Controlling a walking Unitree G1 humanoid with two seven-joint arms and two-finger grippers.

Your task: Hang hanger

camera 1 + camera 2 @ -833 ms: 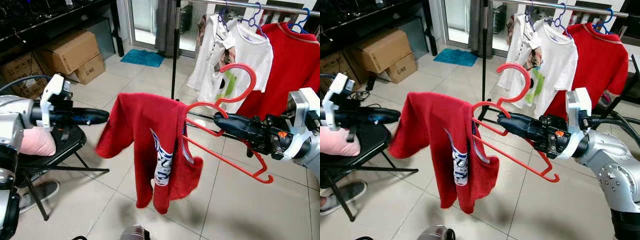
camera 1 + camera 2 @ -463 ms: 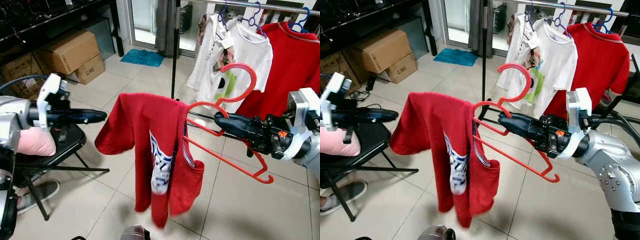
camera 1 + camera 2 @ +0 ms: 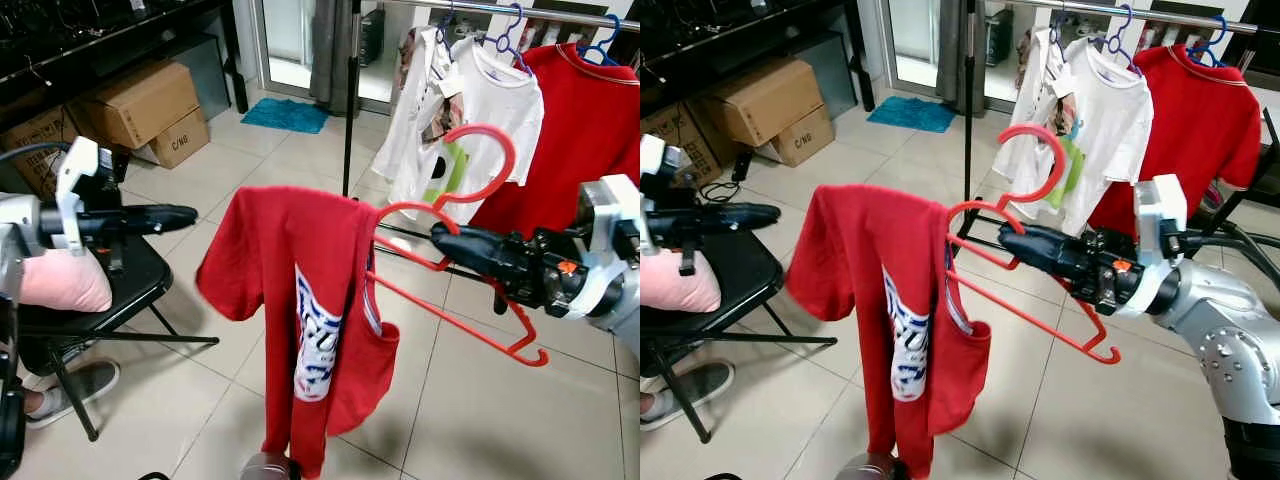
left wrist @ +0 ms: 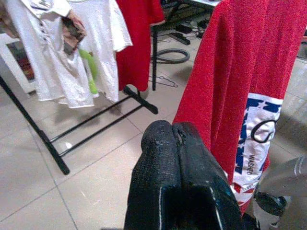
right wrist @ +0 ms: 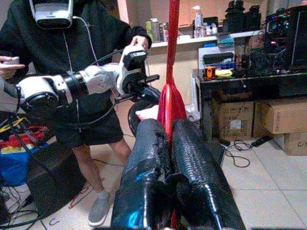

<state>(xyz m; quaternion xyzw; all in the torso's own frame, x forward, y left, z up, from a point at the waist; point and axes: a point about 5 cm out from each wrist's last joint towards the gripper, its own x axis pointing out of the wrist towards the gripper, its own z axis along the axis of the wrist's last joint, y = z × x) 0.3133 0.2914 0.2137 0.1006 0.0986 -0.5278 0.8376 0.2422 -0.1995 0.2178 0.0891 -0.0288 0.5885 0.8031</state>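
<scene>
A red hanger carries a red T-shirt with a white and blue print, which hangs straight down from the hanger's left end. My right gripper is shut on the hanger just below its hook; the right wrist view shows the red bar pinched between the fingers. Out to the left of the shirt, my left gripper is shut with nothing in it, its fingertips pointing toward the shirt. Behind, a clothes rail holds white shirts and a red shirt on blue hangers.
The rail's black upright and floor bar stand just behind the hanger. A black folding chair with a pink cushion on it and a standing person's shoe beside it is at the left. Cardboard boxes sit by a dark shelf. A person stands facing me.
My left gripper has drawn back to the left and slightly up, away from the shirt. The shirt has swung down and now hangs longer from the hanger. The right gripper holds still.
</scene>
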